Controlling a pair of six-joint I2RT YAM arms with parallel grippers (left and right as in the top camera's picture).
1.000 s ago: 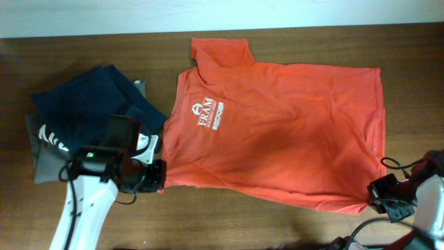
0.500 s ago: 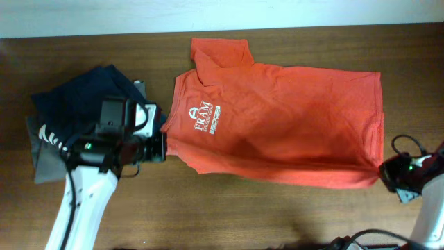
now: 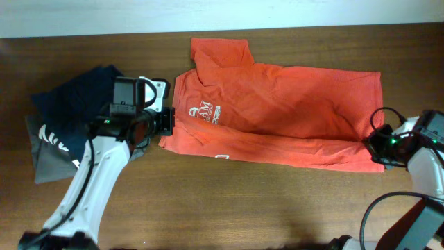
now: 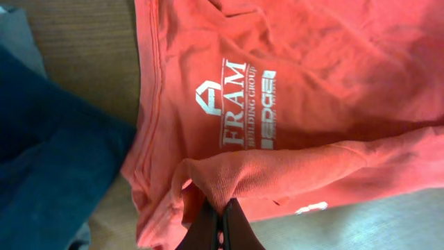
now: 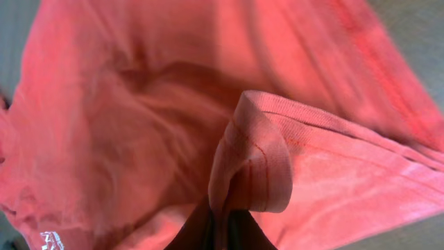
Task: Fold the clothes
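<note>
Wooden desk [image 3: 208, 208] carries orange-red T-shirt [image 3: 277, 104], spread sideways, near edge doubled over toward middle. At collar end, left fingers [image 4: 207, 228] clamped on bunched fabric. At bottom hem, right fingers [image 5: 194, 235] clamped on hem fold. Advice: move both ends level, cloth taut, edges aligned before release.

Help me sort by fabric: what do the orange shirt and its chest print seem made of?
Orange T-shirt: soft knit, likely cotton, matte; it creases softly and the hem shows fine knit texture. Chest print: flat white ink, probably screen-printed.
</note>
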